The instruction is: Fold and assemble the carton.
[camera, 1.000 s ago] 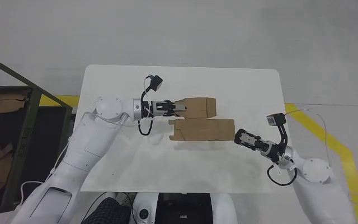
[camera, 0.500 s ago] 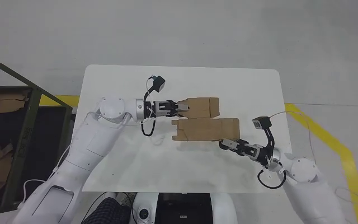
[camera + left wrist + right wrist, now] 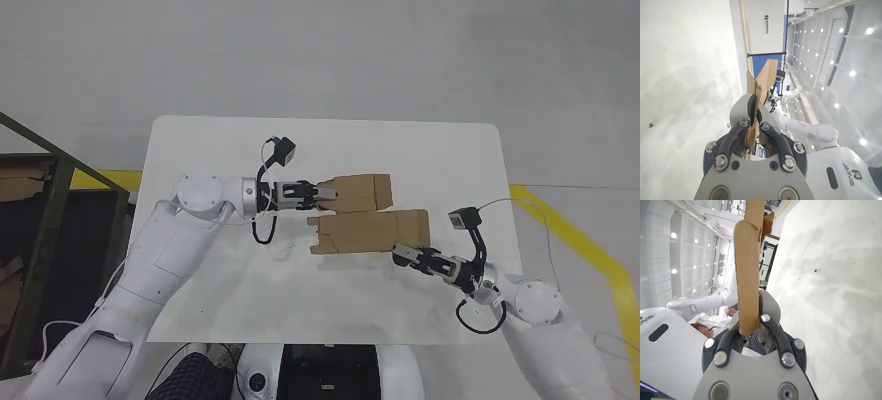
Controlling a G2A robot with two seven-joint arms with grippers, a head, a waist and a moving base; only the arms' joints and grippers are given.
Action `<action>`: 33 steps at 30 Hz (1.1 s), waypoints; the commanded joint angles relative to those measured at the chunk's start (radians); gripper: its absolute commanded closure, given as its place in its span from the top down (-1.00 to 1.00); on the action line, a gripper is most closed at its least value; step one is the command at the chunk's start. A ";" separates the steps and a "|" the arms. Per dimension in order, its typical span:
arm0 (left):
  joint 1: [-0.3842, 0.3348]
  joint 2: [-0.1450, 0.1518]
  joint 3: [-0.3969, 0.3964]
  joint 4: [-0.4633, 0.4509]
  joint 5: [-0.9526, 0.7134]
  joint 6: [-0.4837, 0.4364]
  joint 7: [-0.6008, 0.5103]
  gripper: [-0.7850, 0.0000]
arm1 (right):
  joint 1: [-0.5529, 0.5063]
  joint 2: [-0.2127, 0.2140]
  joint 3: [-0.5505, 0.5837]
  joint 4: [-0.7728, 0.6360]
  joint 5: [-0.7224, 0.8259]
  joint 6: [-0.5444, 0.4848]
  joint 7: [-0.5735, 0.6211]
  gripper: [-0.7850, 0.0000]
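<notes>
Step in hand, as we read it: opening the flat carton point(image 3: 368, 232) out of its folded state, with both arms on it. The carton is over the table's point(image 3: 200, 150) centre and looks lifted off the table.

- **Left gripper** point(image 3: 320, 191): just left of table centre, pinched tight on the edge of the panel farther up the table.
- **Right gripper** point(image 3: 402, 252): right of table centre, toward the near edge. It has the near panel's end between its fingers. It looks clamped, though one finger is hidden behind the card.

Next we'd work the two grips against each other to break the creases square. The card at the left pinch is crumpled, so it could tear.
</notes>
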 commanded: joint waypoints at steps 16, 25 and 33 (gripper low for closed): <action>0.016 0.007 -0.033 -0.023 -0.007 -0.015 0.004 -0.18 | 0.001 0.001 -0.002 0.002 0.037 0.019 -0.006 -1.00; 0.039 0.014 -0.066 -0.050 -0.022 -0.021 0.005 -0.80 | -0.003 0.003 -0.003 0.002 0.038 0.028 0.000 -1.00; 0.028 0.010 -0.043 -0.040 -0.006 -0.012 0.010 -0.74 | -0.004 0.004 -0.003 0.000 0.042 0.026 -0.001 -1.00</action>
